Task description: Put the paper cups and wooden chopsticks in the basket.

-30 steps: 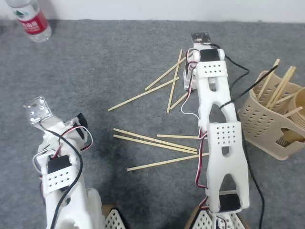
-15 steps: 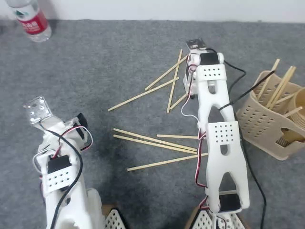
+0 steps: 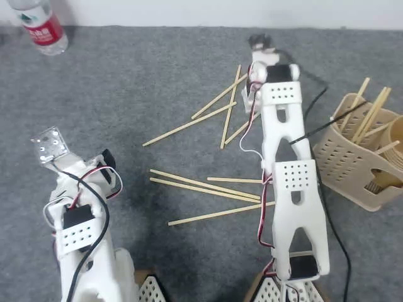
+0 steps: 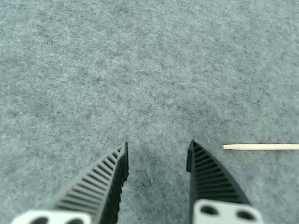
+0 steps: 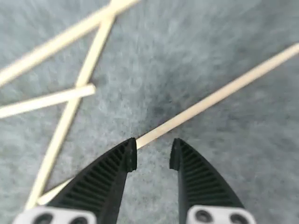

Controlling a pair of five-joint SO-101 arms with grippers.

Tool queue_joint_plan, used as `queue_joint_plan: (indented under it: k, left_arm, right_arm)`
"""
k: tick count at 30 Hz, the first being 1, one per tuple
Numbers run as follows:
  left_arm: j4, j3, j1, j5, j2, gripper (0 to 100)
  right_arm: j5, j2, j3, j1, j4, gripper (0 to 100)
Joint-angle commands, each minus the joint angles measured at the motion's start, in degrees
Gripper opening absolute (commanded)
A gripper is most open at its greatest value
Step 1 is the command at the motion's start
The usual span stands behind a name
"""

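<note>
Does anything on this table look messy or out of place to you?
Yes. Wooden chopsticks lie scattered across the grey mat, several crossing one another, while others already stand in the basket. A water bottle sits in a far corner, apart from the rest.

The carpet (image 3: 157, 75) is a flecked mid-grey, and the wall (image 3: 189, 9) behind it is white. The chopsticks (image 3: 204, 186) are pale, plain wood. The basket (image 3: 343, 160) is beige, its walls patterned with rows of narrow slots, and the cup (image 3: 397, 135) in it is a slightly deeper tan. Both arms (image 3: 296, 182) are white, with grids of small holes on their flat plates; red, white and black wires (image 3: 263, 207) run along them. The left gripper (image 4: 158, 143) is black, ridged across its inner faces, on a white base; the right gripper (image 5: 153, 140) is coloured alike. The bottle (image 3: 41, 25) is clear with a red label (image 3: 45, 30).
</note>
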Motion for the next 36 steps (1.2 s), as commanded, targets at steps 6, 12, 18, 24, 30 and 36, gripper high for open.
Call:
queue_joint_plan:
  k: [6,12,18,24,30,36]
  left_arm:
    - [-1.32,-0.40,0.44,0.18,-0.97,20]
    - [-1.32,-0.40,0.44,0.18,-0.97,20]
    - [-1.32,-0.40,0.44,0.18,-0.97,20]
    - [-1.32,-0.40,0.44,0.18,-0.97,20]
    - [-1.32,-0.48,0.44,0.18,-0.97,20]
    - [-1.32,-0.48,0.44,0.18,-0.97,20]
  right_arm:
    - [8.18,1.19,-0.26,0.31,1.27,22.4]
    - [14.77,0.92,-0.26,0.57,7.08,17.9]
    - [17.58,0.22,-0.97,1.45,9.71,10.1]
    - [12.57,-4.35,-7.82,1.27,8.40,18.8]
    - [12.48,-0.13,-10.90,-0.31,-1.27,8.7]
    - [12.84,7.69,-10.90,-0.66,-8.31,1.3]
